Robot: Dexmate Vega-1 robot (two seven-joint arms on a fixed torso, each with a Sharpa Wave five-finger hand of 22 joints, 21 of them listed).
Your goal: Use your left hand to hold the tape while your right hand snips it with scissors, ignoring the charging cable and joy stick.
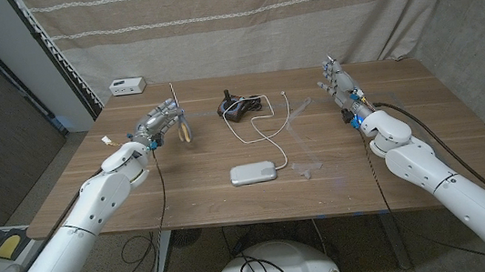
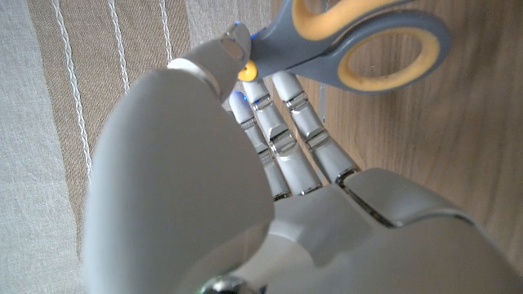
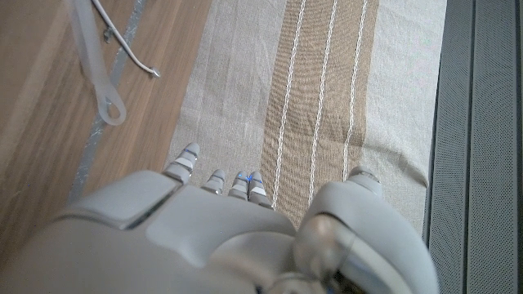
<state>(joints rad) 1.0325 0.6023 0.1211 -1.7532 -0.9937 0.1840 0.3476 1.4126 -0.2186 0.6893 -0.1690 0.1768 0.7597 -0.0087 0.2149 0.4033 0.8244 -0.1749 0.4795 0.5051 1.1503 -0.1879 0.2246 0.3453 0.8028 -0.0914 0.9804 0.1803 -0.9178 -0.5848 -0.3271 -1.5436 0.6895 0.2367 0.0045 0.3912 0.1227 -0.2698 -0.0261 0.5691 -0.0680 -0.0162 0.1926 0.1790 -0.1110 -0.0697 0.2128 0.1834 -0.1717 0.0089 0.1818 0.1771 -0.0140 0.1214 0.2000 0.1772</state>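
Scissors [image 1: 177, 125] held in left hand [image 1: 157, 125], upper left of frame; right hand [image 1: 339, 86] upper right, fingers apart, holding nothing. Tape [image 1: 306, 167] lower centre.

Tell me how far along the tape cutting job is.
Done: scissors picked up. The clear tape lies on the table, untouched. In hand: the left hand holds the scissors; the right hand holds nothing. Left: holding the tape, scissors to the right hand, snipping.
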